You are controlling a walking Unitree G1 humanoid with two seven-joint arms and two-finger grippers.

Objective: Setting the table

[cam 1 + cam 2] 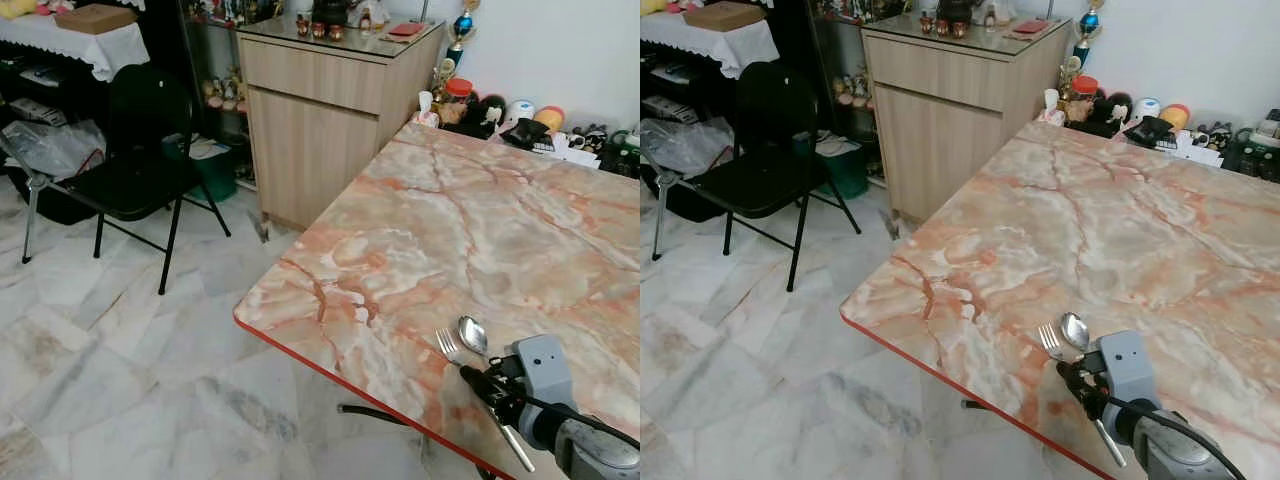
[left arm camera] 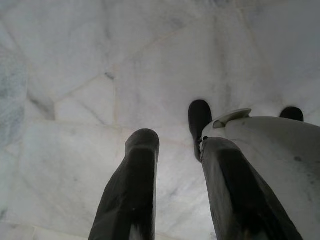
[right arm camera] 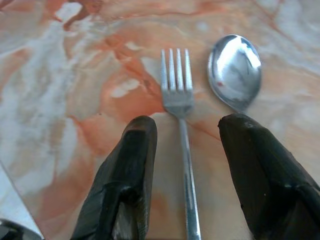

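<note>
A silver fork and a silver spoon lie side by side on the orange marble table, close to its front edge. In the left eye view the fork is left of the spoon. My right gripper is open just over them. The fork's handle runs between its two black fingers, untouched, and the spoon's neck lies by one fingertip. From the head the right gripper covers most of both handles. My left gripper hangs open above the pale floor tiles beside my leg.
The table's red-trimmed front edge is close to the cutlery. A wooden cabinet stands past the table's far left corner. Left of it is a black folding chair. Toys and jars crowd the table's far edge.
</note>
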